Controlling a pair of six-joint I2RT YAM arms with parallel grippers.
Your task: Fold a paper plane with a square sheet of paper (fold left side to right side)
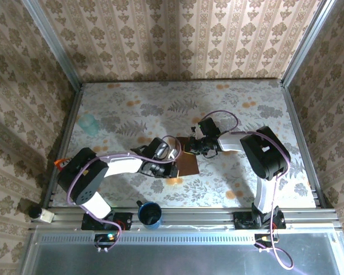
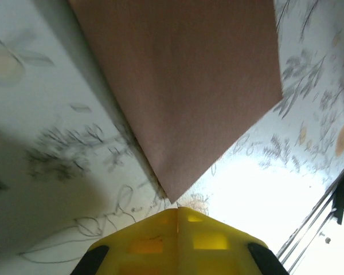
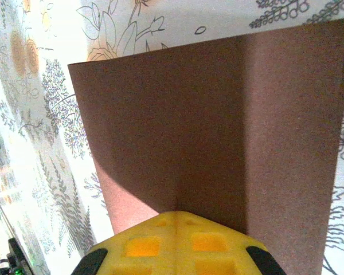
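With the square sheet of paper point(image 1: 188, 163) folded in half, left gripper point(image 2: 178, 211) and right gripper point(image 3: 175, 215) are both closed, apparently pressing it; next, keep creasing its left edge.

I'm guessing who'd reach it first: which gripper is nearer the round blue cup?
Left. The left gripper is just beyond the round blue cup; the right gripper is farther, over the reddish-brown paper sheet.

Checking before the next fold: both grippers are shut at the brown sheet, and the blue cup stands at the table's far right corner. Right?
The blue cup stands at the near edge, left of centre, not the far right corner; the top view shows it. The rest holds.
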